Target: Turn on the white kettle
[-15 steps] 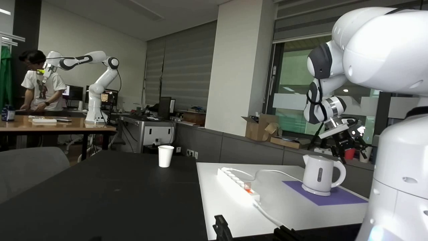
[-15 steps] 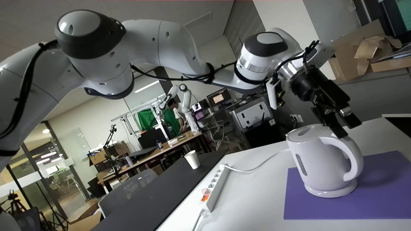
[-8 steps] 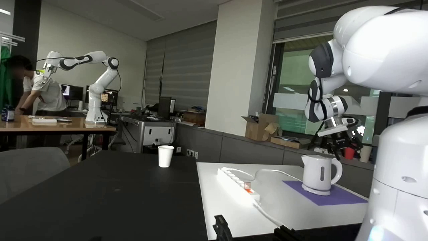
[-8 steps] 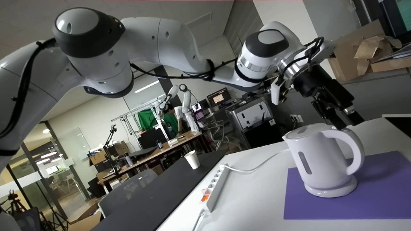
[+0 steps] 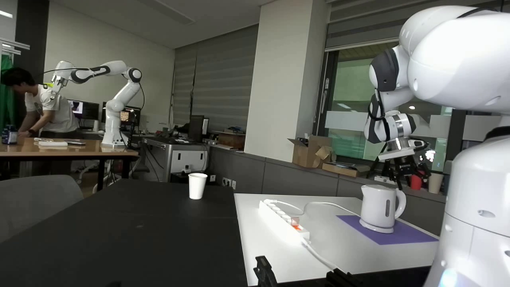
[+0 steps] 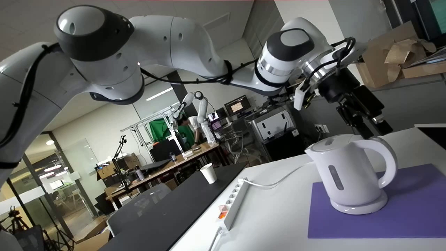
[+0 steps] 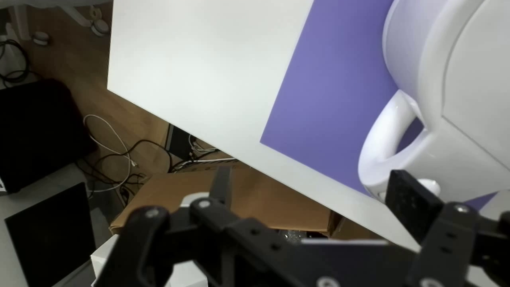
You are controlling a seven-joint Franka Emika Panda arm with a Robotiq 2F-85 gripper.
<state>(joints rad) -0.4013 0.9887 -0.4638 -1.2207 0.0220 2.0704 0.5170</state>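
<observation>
Black rectangular desk and smooth white desk lie side by side in both exterior views. Glossy white jointed robot arm with dark grey caps reaches over the white desk, wrist end angled down. Flat purple rectangular mat lies on the white desk. Long white multi-socket power strip, orange part near one end, lies off the mat on the same desk. Glossy white kettle, rounded squat body, loop handle on one side: upright on its round base, on the mat. Black two-fingered mechanical pincer near the kettle's top, handle side: jaws wide, large gap between. One finger overlaps the handle in the wrist view; contact cannot be told. Tapered white paper-looking cup upright on the black desk, well apart from the kettle. Grey oblong window on the kettle's side wall. Small rounded white tab by the handle, just beside that finger.
</observation>
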